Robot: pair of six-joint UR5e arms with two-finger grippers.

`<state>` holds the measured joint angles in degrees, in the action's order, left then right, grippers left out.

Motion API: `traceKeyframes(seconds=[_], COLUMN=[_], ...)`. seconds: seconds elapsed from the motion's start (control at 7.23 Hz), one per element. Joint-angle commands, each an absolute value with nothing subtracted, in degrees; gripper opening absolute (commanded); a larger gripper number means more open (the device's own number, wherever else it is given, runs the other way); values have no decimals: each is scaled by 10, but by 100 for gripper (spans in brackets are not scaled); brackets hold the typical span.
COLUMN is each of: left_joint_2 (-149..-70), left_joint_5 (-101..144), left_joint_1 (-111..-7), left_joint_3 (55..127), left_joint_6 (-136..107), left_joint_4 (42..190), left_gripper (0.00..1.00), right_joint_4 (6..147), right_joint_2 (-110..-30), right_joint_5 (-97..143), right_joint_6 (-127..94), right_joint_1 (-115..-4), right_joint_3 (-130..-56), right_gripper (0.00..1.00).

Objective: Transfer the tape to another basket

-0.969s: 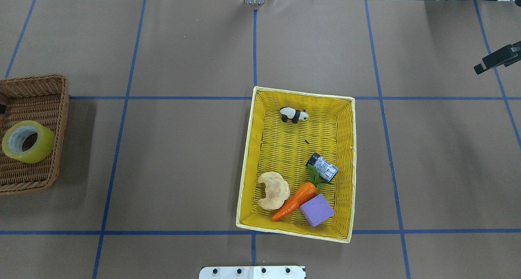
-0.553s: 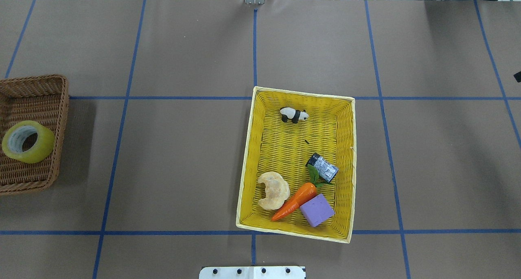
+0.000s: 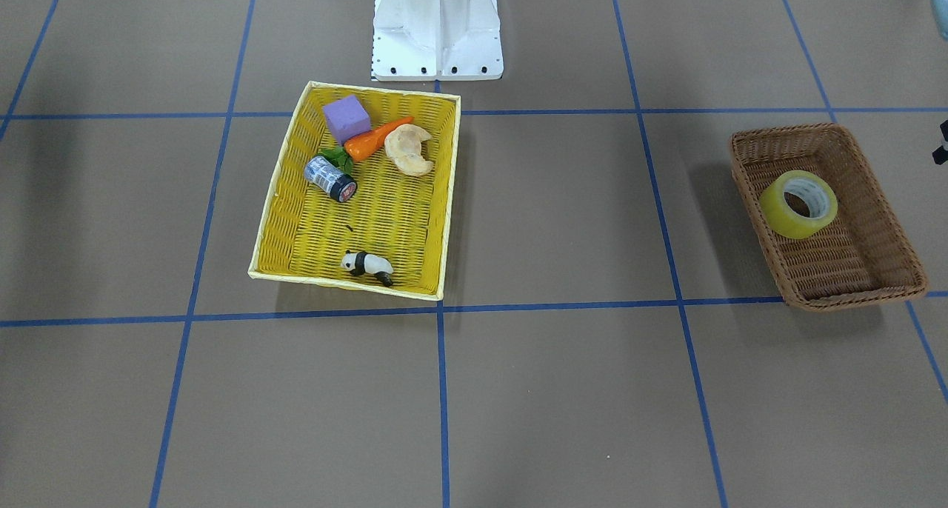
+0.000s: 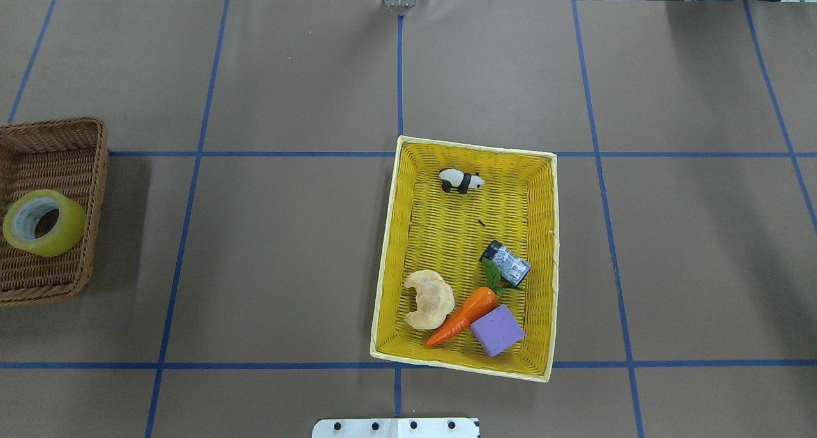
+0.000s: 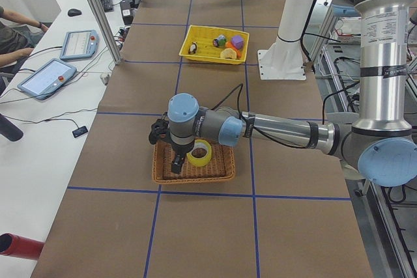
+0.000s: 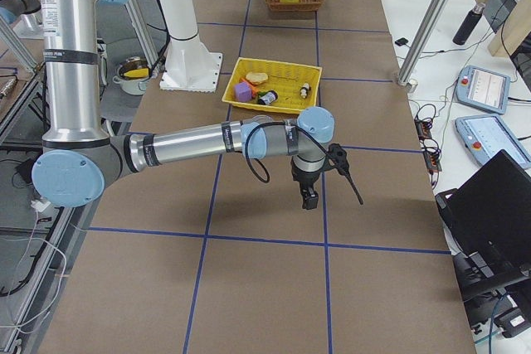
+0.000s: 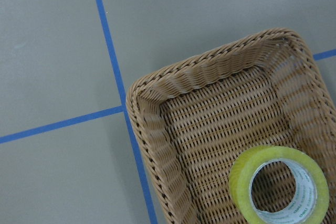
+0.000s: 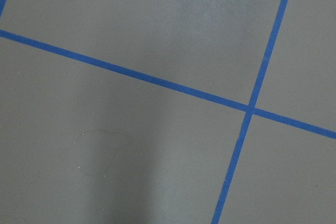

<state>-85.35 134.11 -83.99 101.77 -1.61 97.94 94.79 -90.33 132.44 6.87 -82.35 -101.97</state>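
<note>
The yellow translucent tape (image 4: 43, 223) lies tilted inside the brown wicker basket (image 4: 86, 170) at the table's left end. The tape also shows in the front view (image 3: 798, 204) and the left wrist view (image 7: 278, 186). In the exterior left view my left gripper (image 5: 177, 163) hangs over the basket (image 5: 193, 175), just beside the tape (image 5: 199, 153); I cannot tell whether it is open or shut. My right gripper (image 6: 309, 198) shows in the exterior right view, well above bare table far from both baskets; I cannot tell its state.
A bright yellow basket (image 4: 390, 246) at mid-table holds a toy panda (image 4: 461, 181), a small dark cylinder (image 4: 506, 262), a carrot (image 4: 463, 313), a purple block (image 4: 497, 330) and a croissant (image 4: 429, 297). Blue tape lines grid the brown table. The robot's base (image 3: 437, 27) stands behind the yellow basket.
The right gripper, seen at the overhead view's right edge a second ago, has moved out of that view. The tape and both baskets have not moved.
</note>
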Motion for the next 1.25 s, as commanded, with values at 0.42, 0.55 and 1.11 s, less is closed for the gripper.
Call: traceKeyframes(seconds=[0.42,0.55,1.11], left_joint_2=[-846,-846,-848], left_joint_5=[1344,1342,1342], left_joint_1=[-840,-840,-840], left_joint_3=[1016,1018,1010], left_joint_6=[-19,-19,-19], left_joint_4=[976,977,980], left_gripper=[98,98,98], right_joint_4=[956,957,965], right_joint_2=[-905,-908,-903], right_joint_5=[1320,1320,1315], right_joint_6=[73,73,72], right_joint_1=[-822,-822,-814], right_joint_3=[-1036,-1043,-1042], right_gripper=[100,100,100])
